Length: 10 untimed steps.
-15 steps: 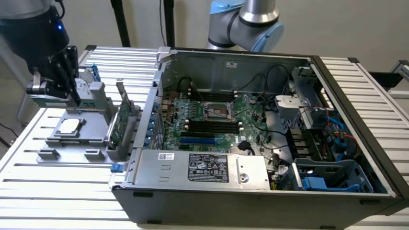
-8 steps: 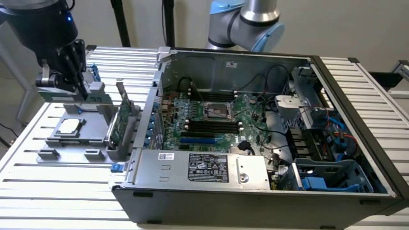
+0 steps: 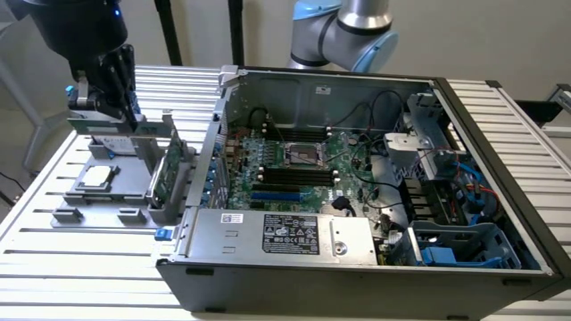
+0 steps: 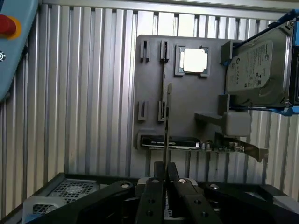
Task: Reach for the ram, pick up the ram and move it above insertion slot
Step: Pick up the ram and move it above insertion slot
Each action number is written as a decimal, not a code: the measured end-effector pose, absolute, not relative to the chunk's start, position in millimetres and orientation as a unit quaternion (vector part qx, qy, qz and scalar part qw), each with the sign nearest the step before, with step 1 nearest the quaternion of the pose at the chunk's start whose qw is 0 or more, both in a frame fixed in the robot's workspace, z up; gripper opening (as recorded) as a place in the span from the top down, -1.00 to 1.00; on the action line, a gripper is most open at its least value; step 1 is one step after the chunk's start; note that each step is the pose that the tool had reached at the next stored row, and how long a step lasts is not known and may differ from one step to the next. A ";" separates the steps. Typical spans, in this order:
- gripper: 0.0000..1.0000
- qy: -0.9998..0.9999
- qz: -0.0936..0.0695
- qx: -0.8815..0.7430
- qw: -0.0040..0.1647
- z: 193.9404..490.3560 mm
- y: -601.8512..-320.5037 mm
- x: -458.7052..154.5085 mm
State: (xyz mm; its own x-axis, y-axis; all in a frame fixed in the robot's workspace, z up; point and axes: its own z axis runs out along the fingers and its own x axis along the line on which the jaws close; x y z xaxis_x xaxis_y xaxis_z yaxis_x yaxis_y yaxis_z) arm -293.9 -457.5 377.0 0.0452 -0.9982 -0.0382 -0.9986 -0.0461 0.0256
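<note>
Pinching the ram [image 4: 166, 135] edge-on, the end effector [image 4: 165, 170] is holding its fingers closed on the thin stick's upper end, above the grey holder tray [image 4: 187, 98] that is sitting on the slatted surface [image 4: 84, 93]. In the exterior view the end effector [image 3: 114, 107] is hanging over that tray, at the exterior view's left of the open computer case [image 3: 375, 267]. The grip is looking narrow, so the stick is at risk of pivoting or slipping if the arm swings quickly. Beyond it, the processor [image 4: 194, 59], the hard drive [image 4: 254, 70] and the expansion card [image 4: 205, 145] are crowding the tray. Farther off, the case wall and loose cables [image 3: 379, 110] are threatening a snag near the memory slots [image 3: 295, 175].
</note>
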 end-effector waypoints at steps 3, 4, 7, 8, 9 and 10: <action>0.73 0.691 0.025 -0.723 0.007 380.3 -457.2 -283.3; 0.73 0.691 0.026 -0.723 0.008 381.1 -457.1 -279.7; 0.73 0.690 0.030 -0.723 0.012 383.5 -456.9 -268.5; 0.73 0.690 0.032 -0.723 0.014 384.1 -456.9 -264.8; 0.73 0.690 0.034 -0.723 0.015 384.5 -456.8 -261.0; 0.73 0.690 0.035 -0.723 0.017 384.9 -456.8 -257.1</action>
